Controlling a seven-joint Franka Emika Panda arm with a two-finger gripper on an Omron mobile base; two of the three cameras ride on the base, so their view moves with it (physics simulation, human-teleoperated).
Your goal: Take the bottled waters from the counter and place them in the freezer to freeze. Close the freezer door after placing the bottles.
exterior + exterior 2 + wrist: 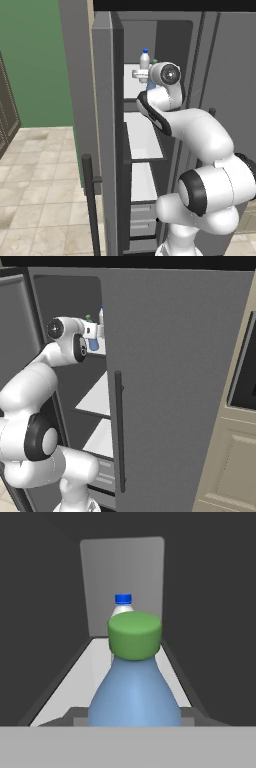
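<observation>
While the tool [141, 75] stays out of clear sight, clenched on the green-capped blue bottle [134, 682], the blue-capped clear bottle [145, 59] stands behind, upper centre, on the freezer's top shelf [131, 86].

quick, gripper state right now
gripper: shut on the green-cap bottle, inside the freezer.
</observation>
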